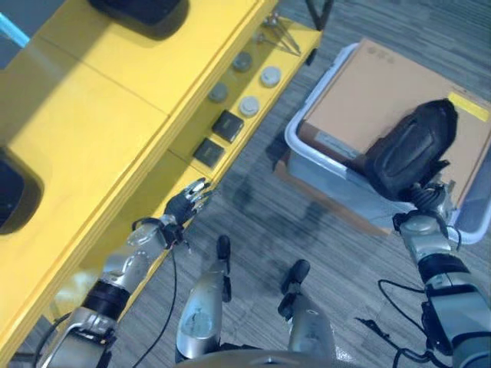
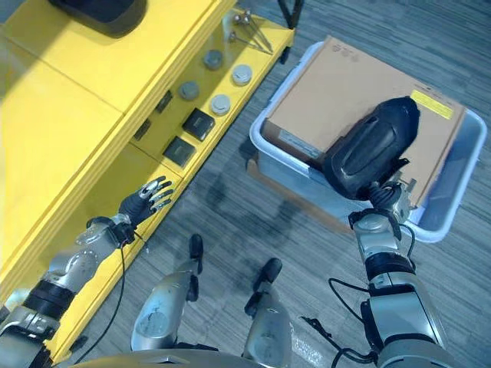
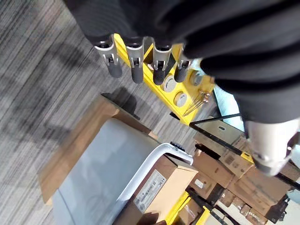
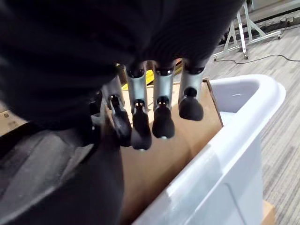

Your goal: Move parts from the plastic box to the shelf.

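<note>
Our right hand (image 2: 387,201) hangs over the plastic box (image 2: 441,222), just at the near end of a large black part (image 2: 368,152) that lies on a brown cardboard box (image 2: 337,84) inside it. In the right wrist view our fingers (image 4: 140,129) hang loosely bent above the cardboard with the black part beside them; we cannot tell whether they touch it or have hold of it. Our left hand (image 1: 188,203) reaches out by the edge of the yellow shelf (image 1: 92,115), fingers (image 3: 136,63) straight and spread, holding nothing. Further along the shelf's lower ledge lie four dark square parts (image 1: 219,136) and four grey round parts (image 1: 244,83), set near one another. The plastic box stands on brown cardboard, well apart from the shelf.
</note>
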You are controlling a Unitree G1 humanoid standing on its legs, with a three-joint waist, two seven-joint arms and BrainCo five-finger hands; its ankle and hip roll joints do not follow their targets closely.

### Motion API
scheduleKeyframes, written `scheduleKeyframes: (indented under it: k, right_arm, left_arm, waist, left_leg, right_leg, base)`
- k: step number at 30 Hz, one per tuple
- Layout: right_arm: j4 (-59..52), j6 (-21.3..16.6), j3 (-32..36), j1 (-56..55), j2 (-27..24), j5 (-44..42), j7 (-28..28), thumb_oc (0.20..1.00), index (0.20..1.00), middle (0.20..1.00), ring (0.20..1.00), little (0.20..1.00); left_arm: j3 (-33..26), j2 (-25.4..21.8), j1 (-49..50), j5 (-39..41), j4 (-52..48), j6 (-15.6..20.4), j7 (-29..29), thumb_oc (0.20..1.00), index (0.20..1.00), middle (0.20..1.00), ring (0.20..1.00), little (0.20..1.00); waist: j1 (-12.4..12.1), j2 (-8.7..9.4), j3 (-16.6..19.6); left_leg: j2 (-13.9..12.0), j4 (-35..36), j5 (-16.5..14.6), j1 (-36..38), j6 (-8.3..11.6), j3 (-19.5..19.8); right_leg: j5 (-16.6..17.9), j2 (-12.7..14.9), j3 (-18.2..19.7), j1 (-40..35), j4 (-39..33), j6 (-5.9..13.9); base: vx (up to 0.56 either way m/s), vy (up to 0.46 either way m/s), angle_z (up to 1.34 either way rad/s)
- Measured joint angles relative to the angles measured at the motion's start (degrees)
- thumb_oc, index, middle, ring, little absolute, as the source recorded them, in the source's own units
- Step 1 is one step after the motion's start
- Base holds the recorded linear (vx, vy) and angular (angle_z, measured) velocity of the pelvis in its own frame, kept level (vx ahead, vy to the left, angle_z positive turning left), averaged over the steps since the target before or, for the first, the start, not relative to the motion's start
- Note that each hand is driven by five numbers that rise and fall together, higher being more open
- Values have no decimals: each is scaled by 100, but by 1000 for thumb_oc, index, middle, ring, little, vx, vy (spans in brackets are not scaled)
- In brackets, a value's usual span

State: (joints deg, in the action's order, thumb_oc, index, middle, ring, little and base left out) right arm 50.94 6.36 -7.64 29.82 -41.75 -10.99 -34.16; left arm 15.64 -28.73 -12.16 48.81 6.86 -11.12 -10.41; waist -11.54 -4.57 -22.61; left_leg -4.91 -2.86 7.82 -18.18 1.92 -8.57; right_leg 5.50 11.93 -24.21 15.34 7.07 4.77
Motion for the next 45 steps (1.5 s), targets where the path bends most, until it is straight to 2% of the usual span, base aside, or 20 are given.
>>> scheduleKeyframes:
  k: [6,8,9,10,11,17,25,38,42,45]
  right_arm:
    - [109,-133,24,-1,-221,-333,-23,200,200,200,200,200]
    - [-178,-129,208,-140,-208,-338,-37,200,200,200,200,200]
    - [-303,-126,248,-209,-209,-340,-47,363,363,363,363,363]
    - [-382,-114,334,-261,-201,-353,-65,934,934,934,934,934]
    - [-398,-112,365,-271,-200,-428,-108,1000,1000,1000,1000,1000]
    - [-477,-94,623,-218,-209,-781,-230,1000,1000,1000,1000,1000]
    - [-477,136,621,-133,-207,-1008,-344,1000,1000,1000,1000,1000]
    - [-199,263,611,59,-126,-1271,-457,1000,1000,1000,1000,1000]
    - [62,254,603,362,-90,-1355,-690,1000,1000,1000,1000,1000]
    - [269,252,574,713,-97,-1352,-933,1000,1000,1000,1000,1000]
  left_arm:
    - [7,-230,345,88,16,23,-249,1000,1000,1000,1000,1000]
    - [5,-238,416,116,-81,59,-270,1000,1000,1000,1000,1000]
    - [5,-239,434,116,-155,69,-298,1000,1000,1000,1000,1000]
    - [7,-230,437,117,-180,104,-357,1000,1000,1000,1000,1000]
    - [6,-229,436,116,-179,114,-378,1000,1000,1000,1000,1000]
    - [4,-230,355,116,-180,128,-418,1000,1000,1000,1000,1000]
    - [9,-230,383,115,-172,126,-505,1000,1000,1000,1000,1000]
    - [55,-230,321,117,-170,126,-525,1000,1000,1000,1000,1000]
    - [78,-229,240,220,-133,289,-524,1000,1000,1000,1000,1000]
    - [97,-221,118,295,-126,407,-525,1000,1000,1000,1000,1000]
  waist:
    - [-118,69,-42]
    - [-110,71,-42]
    - [-103,73,-44]
    - [-101,77,-46]
    - [-91,78,-47]
    - [-45,85,-50]
    - [-51,86,-51]
    - [-53,77,-57]
    - [-78,54,-80]
    - [-110,-39,-259]
  left_leg:
    - [79,-6,81,-76,-41,73]
    - [122,-3,89,-56,-88,69]
    - [131,-4,80,-43,-102,65]
    - [141,-1,72,-11,-112,57]
    - [147,3,59,30,-120,54]
    - [147,3,-12,237,-107,47]
    - [149,4,-12,233,-107,46]
    - [153,3,-12,217,-106,40]
    - [166,-3,-13,106,-103,41]
    - [195,-7,-1,101,-115,45]
  right_leg:
    - [-43,34,-16,60,38,32]
    - [-15,60,-17,24,0,95]
    - [7,64,-17,0,-23,88]
    - [21,67,-16,-43,-48,83]
    - [21,68,-17,-93,-67,84]
    - [-7,50,-22,-337,-191,154]
    - [6,48,-20,-340,-205,159]
    - [6,58,-18,-324,-209,162]
    - [15,72,-17,-213,-204,165]
    - [54,81,-21,-210,-203,134]
  base:
    - [6,-27,6]
    - [12,-3,2]
    - [0,0,0]
    - [0,0,0]
    - [0,0,0]
    - [0,0,0]
    - [0,0,0]
    - [0,3,0]
    - [-1,20,0]
    - [22,38,1]
